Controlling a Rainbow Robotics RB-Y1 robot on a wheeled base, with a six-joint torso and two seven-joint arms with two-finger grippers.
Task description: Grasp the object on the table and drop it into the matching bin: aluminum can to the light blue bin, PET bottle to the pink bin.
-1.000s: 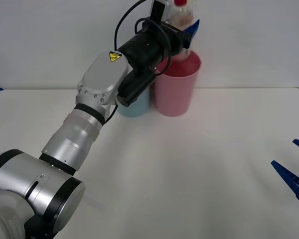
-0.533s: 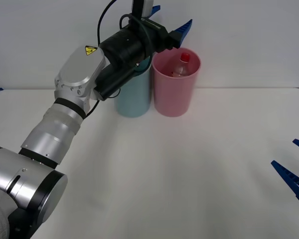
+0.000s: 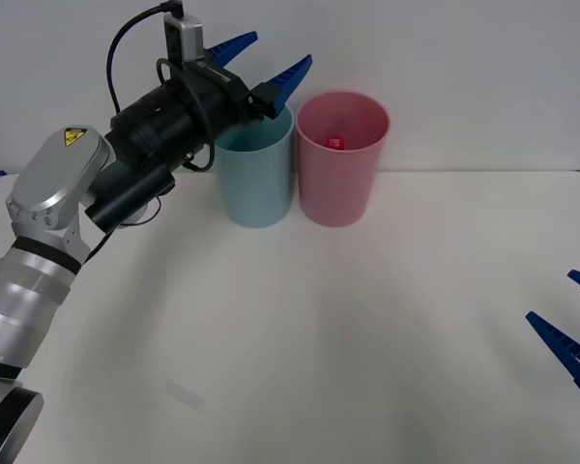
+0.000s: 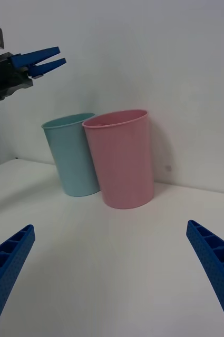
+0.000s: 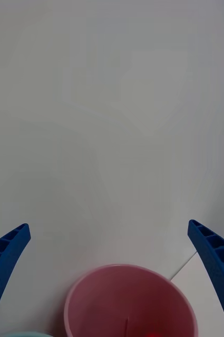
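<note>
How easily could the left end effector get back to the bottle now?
Probably not easily: the bottle lies deep inside the pink bin, below its rim. The open left end effector hovers above the light blue bin.

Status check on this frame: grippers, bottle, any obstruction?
Left gripper open above light blue bin. Right gripper open, parked. PET bottle inside pink bin. Nothing obstructing.

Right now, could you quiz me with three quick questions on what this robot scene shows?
1. True or false: the left gripper is open.
2. Which bin holds the PET bottle: A) light blue bin, B) pink bin?
3. Fill in: the right gripper waits low over the ___.

Key: 1 true; 2 B; 3 table.
</note>
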